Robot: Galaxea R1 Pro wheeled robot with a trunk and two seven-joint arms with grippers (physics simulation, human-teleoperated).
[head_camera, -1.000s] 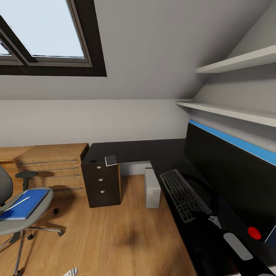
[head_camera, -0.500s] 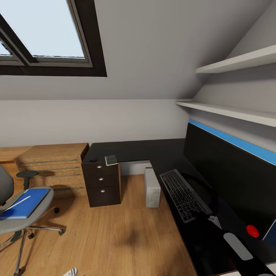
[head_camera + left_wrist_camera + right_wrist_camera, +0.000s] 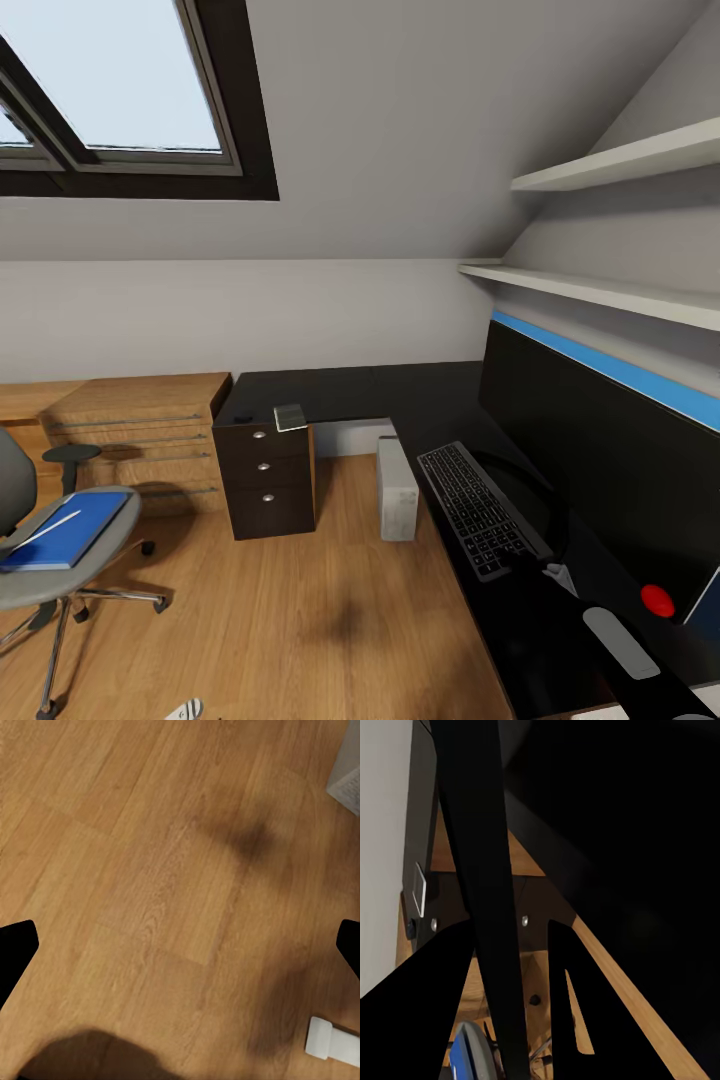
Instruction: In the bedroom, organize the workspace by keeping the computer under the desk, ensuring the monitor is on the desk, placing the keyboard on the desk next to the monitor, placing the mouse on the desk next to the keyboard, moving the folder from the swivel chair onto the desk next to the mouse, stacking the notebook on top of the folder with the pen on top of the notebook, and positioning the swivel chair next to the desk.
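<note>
A bedroom workspace partly sorted, with the folder [image 3: 62,532] on the chair [image 3: 45,560].

The keyboard [image 3: 480,510] lies on the black desk [image 3: 340,392] in front of the monitor [image 3: 600,470]; the grey computer [image 3: 397,490] stands on the floor under the desk edge; a pen [image 3: 45,533] rests on the blue folder; the left gripper [image 3: 180,945] hangs wide open and empty over bare floor [image 3: 150,855]; I cannot tell how the right gripper stands.

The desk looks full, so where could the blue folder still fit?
Bare desk top lies between the small notebook over the drawers and the monitor. Near the keyboard and monitor stand it is crowded.
</note>
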